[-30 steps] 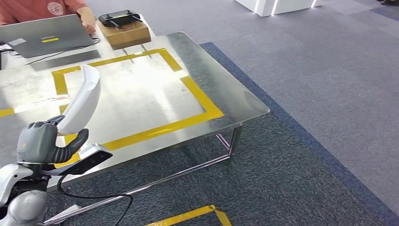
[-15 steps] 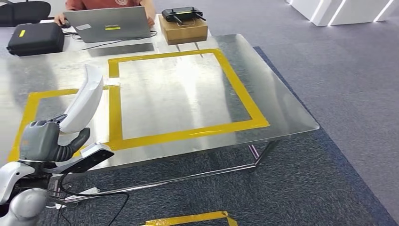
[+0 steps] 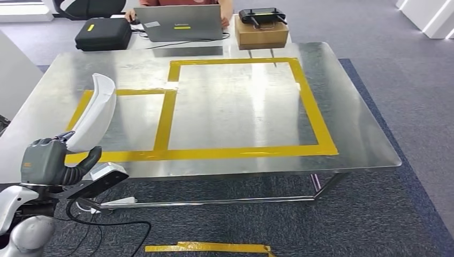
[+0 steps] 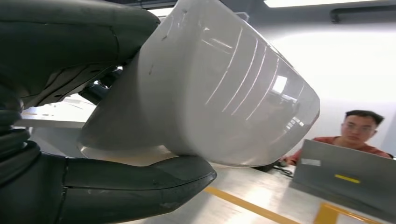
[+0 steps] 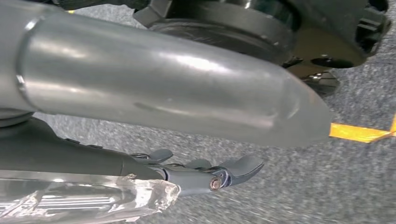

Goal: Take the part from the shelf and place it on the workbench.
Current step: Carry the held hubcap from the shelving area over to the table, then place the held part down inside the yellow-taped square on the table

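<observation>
Gripping the white part (image 3: 95, 112) in my left hand (image 3: 47, 160), I have it off the shelf, not yet set on the surface (image 3: 353, 112).

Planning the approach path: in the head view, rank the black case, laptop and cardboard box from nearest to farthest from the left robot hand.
From the left robot hand:
1. Black case, far-left table edge.
2. Laptop, far edge, middle.
3. Cardboard box, far edge, rightmost.

Office-like lab — steel workbench (image 3: 353, 128), grey carpet (image 3: 407, 69), laptop (image 3: 184, 22).
</observation>
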`<state>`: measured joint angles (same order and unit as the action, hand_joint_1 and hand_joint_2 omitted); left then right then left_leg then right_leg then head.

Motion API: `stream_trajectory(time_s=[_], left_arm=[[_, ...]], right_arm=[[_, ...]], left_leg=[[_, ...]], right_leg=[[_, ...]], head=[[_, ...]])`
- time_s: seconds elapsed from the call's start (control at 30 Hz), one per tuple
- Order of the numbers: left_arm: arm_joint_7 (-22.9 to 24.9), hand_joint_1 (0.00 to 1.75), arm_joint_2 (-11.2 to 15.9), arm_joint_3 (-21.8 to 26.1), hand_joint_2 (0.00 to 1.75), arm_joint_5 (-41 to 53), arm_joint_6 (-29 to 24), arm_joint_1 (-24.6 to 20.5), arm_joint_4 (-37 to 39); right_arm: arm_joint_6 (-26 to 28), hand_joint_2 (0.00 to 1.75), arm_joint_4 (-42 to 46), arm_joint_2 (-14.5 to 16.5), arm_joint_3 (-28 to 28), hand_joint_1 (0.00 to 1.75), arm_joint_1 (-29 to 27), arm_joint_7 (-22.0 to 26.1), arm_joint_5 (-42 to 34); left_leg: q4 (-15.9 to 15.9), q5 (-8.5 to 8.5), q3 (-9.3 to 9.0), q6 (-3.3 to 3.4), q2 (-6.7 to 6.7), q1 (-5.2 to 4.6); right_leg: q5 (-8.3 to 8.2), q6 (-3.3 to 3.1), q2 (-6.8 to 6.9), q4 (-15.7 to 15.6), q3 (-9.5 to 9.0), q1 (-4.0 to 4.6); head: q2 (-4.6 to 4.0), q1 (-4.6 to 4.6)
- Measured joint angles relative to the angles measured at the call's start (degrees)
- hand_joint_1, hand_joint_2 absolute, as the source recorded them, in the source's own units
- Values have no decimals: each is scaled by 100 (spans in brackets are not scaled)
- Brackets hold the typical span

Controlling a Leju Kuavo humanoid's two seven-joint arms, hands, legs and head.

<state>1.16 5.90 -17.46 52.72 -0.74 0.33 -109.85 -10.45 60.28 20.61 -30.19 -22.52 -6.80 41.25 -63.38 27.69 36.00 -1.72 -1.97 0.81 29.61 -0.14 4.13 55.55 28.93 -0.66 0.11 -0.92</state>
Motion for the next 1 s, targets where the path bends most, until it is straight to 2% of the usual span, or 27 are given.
stream_trajectory(time_s=[0.07,0.1,0.13,0.17,0.27,0.3,0.33,0.43,0.57,0.63,0.83,1.0], left_arm=[[1,175,-2,-2,175,0,0,-10,0],[3,175,-2,-2,175,0,0,-8,0],[5,175,-2,1,175,0,-1,-4,-1],[9,175,-2,3,175,0,-1,6,-1],[19,175,-3,7,175,1,1,22,0],[21,175,-1,8,175,2,1,24,0],[22,175,2,8,175,2,2,26,0],[2,175,16,8,175,19,22,-6,2],[-107,175,61,-11,175,132,121,-114,45],[-184,175,92,-62,175,209,184,-208,94],[-375,175,133,-505,175,399,491,-673,356],[-181,175,35,-941,175,514,773,-1118,730]], right_arm=[[7,0,0,0,0,0,-1,35,-9],[16,0,1,0,0,0,-2,66,-13],[26,0,1,0,1,0,-1,100,-20],[28,0,1,-1,2,0,2,127,-34],[-29,0,-1,-2,6,0,24,158,-121],[-63,0,-2,-2,8,0,34,161,-143],[-101,0,-2,-2,9,0,41,161,-156],[-198,0,-5,-2,9,0,40,161,-175],[-298,0,-23,-2,3,0,44,163,-196],[-332,0,-45,-2,3,0,46,169,-198],[-369,0,-110,-2,2,0,51,203,-256],[-369,0,-158,-2,5,0,46,211,-455]], left_leg=[[548,-136,-300,62,-252,-43],[632,-114,-340,95,-310,-65],[651,-107,-341,130,-267,-76],[658,-114,-338,138,-228,-73],[689,-146,-346,130,-167,-61],[687,-141,-346,140,-158,-67],[685,-133,-346,152,-155,-76],[679,-113,-347,183,-168,-98],[673,-104,-346,202,-184,-117],[671,-106,-346,206,-185,-120],[672,-122,-349,212,-186,-110],[672,-128,-349,204,-188,-99]], right_leg=[[54,57,114,13,-33,40],[76,85,169,14,-37,59],[88,110,227,1,-56,70],[111,104,267,-15,-66,73],[110,-85,292,-36,-62,89],[89,-129,288,-37,-63,91],[84,-127,284,-40,-64,88],[67,-81,260,-54,-63,67],[59,85,245,-69,-61,39],[56,128,243,-71,-60,31],[55,136,244,-68,-58,40],[55,135,239,-62,-57,52]], head=[[0,2],[0,4],[0,7],[0,13],[1,65],[1,87],[1,96],[0,104],[0,104],[0,103],[0,101],[0,101]])
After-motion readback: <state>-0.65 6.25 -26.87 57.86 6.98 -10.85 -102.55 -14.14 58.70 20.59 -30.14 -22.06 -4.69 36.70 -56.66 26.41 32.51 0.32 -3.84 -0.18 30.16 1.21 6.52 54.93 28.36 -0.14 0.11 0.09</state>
